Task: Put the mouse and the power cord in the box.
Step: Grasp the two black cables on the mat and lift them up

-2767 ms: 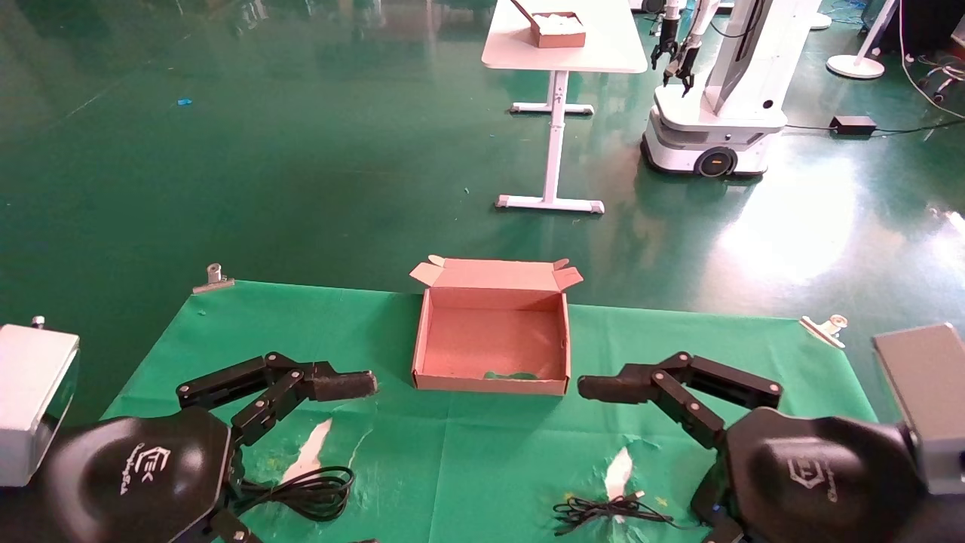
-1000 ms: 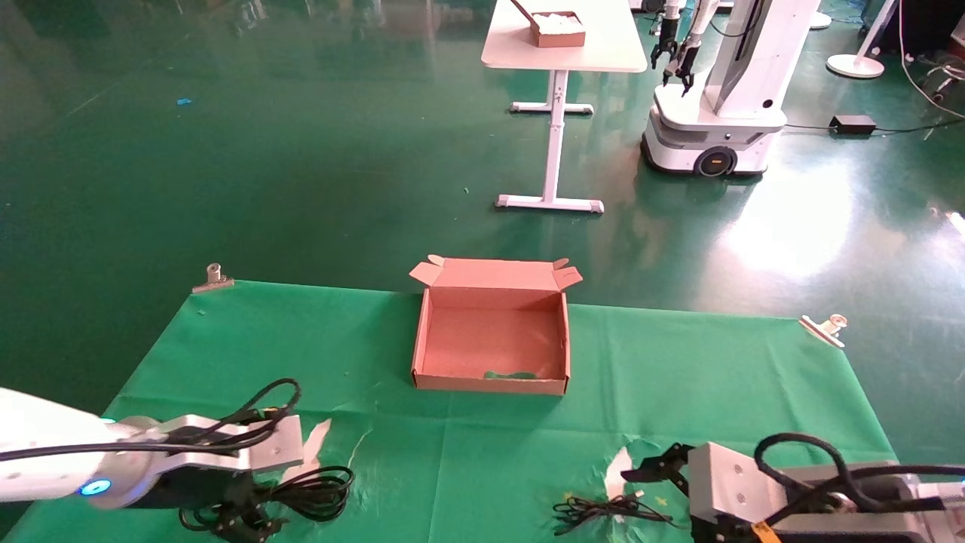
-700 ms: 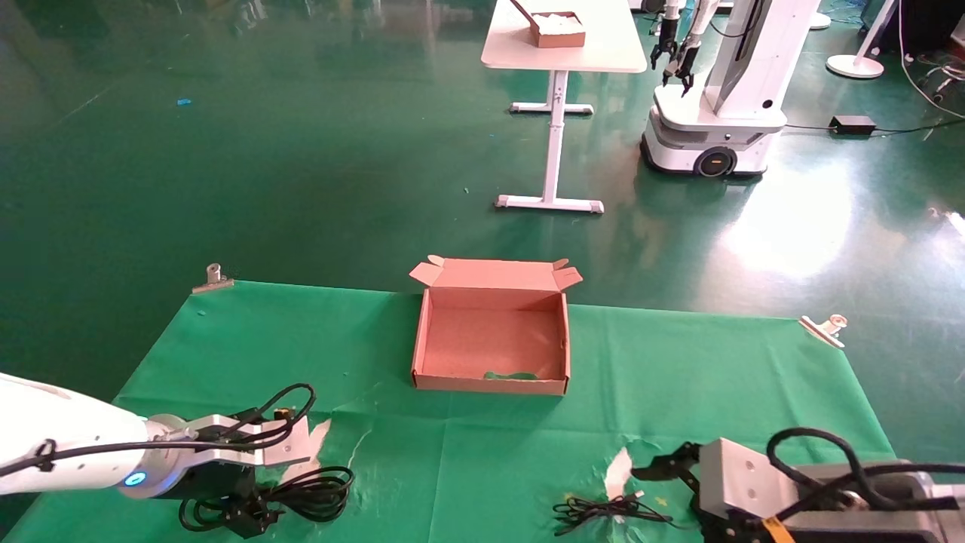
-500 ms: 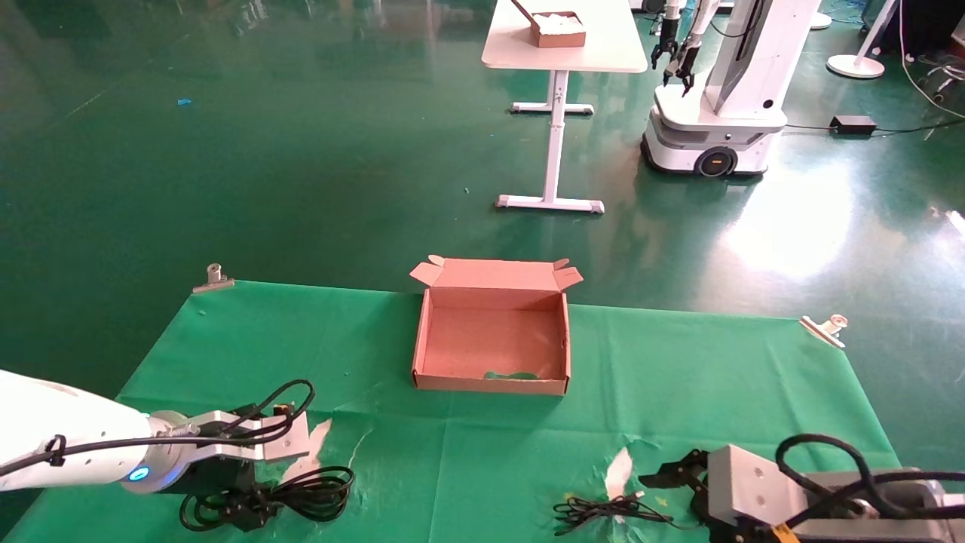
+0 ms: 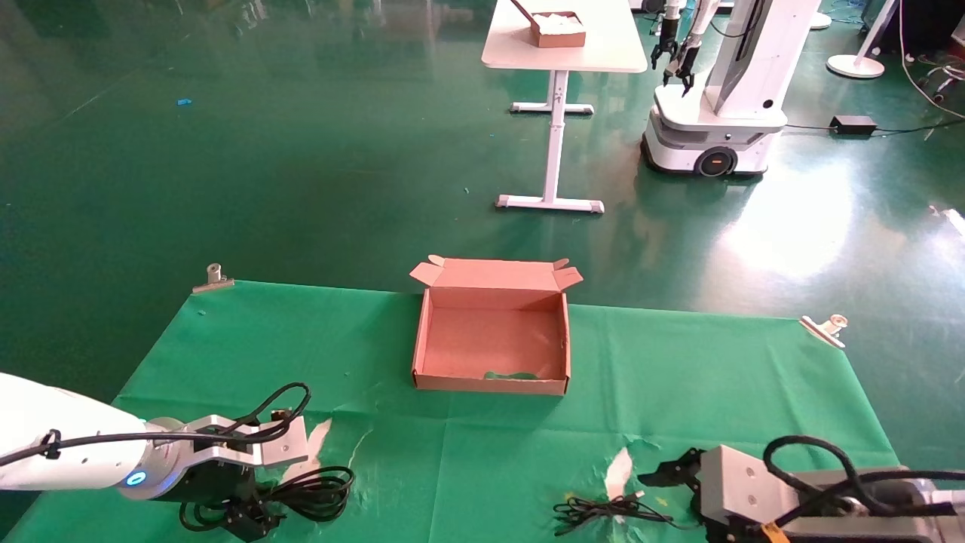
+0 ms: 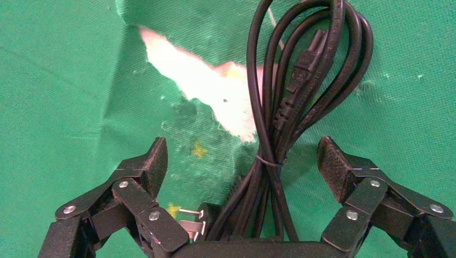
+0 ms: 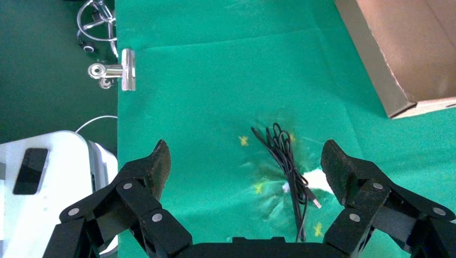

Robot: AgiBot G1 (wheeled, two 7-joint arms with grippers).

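The power cord (image 6: 301, 80) is a thick black bundle of loops, tied at the middle, on the green cloth at the table's front left (image 5: 309, 490). Its plug prongs (image 6: 191, 220) show close to my left gripper (image 6: 243, 156). That gripper is open, low over the cord, with one finger on each side of the tied bundle (image 5: 241, 516). A thin black cable (image 7: 287, 161) with a USB plug lies at the front right (image 5: 603, 509). My right gripper (image 7: 247, 156) hovers open above it (image 5: 667, 473). The mouse is out of view. The open brown box (image 5: 490, 385) stands mid-table.
The cloth has torn white patches (image 5: 313, 445) (image 5: 620, 471) beside each cable. Metal clips (image 5: 213, 277) (image 5: 825, 328) pin its far corners. On the floor beyond stand a white table (image 5: 562, 53) with a smaller box and another robot (image 5: 709, 113).
Both arms have come down from high in front of the box to the table's front, one over each cable. Over the last second the left one only shifts slightly, while the right one is still moving.
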